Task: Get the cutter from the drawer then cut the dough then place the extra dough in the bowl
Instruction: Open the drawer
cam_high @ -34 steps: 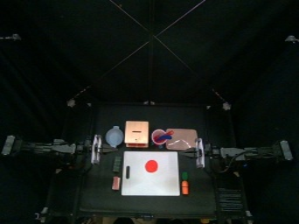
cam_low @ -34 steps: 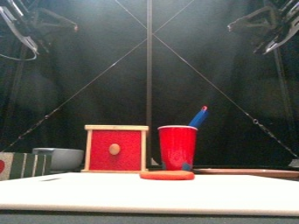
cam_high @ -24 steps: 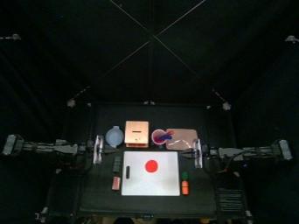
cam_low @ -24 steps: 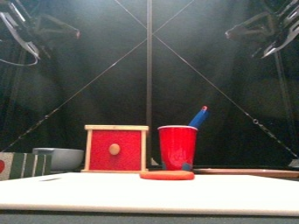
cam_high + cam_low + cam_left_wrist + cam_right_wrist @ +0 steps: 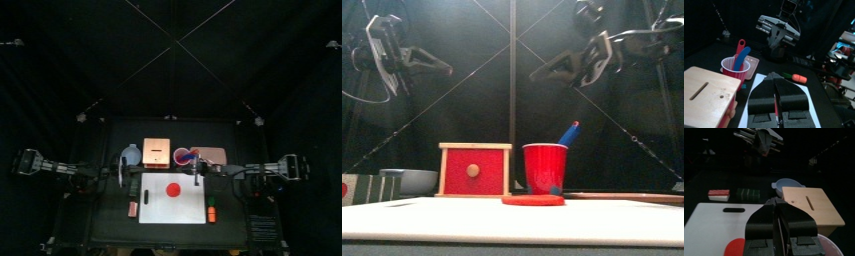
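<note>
Two knives, a blue knife (image 5: 569, 132) and a red knife (image 5: 740, 50), stand in the cup (image 5: 545, 168). The cup is at the left end of the tray (image 5: 214, 155), on the far side of the board (image 5: 174, 207). Just left of the cup is the box (image 5: 158, 153). Its drawer front (image 5: 476, 170) is closed, so we cannot see the cutter. Further left is the bowl (image 5: 131, 155) — we cannot tell what, if anything, lies in it.

The dough (image 5: 173, 189), a red disc, lies flat on the far half of the board, about midway across. Off the board's left edge we see a sushi roll (image 5: 749, 193) and a red-and-white toy (image 5: 717, 193) side by side. Off its right edge lies an orange toy (image 5: 210, 212).

The left gripper (image 5: 774, 79) hangs high above the table on the left and the right gripper (image 5: 776, 204) high on the right — each has its jaws pressed together, grasping nothing.
</note>
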